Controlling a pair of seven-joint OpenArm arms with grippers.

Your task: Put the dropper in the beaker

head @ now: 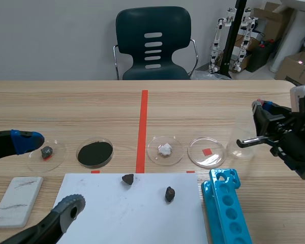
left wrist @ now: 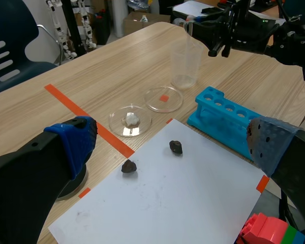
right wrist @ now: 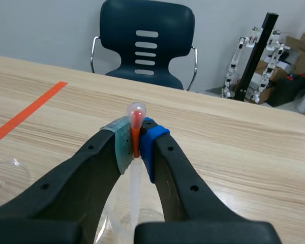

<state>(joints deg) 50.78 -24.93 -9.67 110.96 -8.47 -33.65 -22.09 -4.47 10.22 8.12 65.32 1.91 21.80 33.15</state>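
My right gripper (right wrist: pixel 135 140) is shut on the dropper (right wrist: pixel 136 113), pinching its orange-red neck just below the clear bulb. The dropper hangs upright, its pale stem running down toward the rim of the clear beaker (right wrist: pixel 116 223) under the fingers. In the scene view the beaker (head: pixel 242 140) stands at the right of the table, beside the right gripper (head: pixel 258 108). The left wrist view shows the beaker (left wrist: pixel 185 63) far ahead, below the right gripper (left wrist: pixel 213 40). My left gripper (head: pixel 46 173) stands open and holds nothing at the near left, far from the beaker.
A row of petri dishes crosses the table: a small stone (head: pixel 47 151), black powder (head: pixel 95 153), a white lump (head: pixel 164 149) and an empty dish (head: pixel 207 151). White paper (head: pixel 107 213) carries two dark stones. A blue tube rack (head: pixel 227 208) lies near the beaker. A grey block (head: pixel 18 200) lies at the left.
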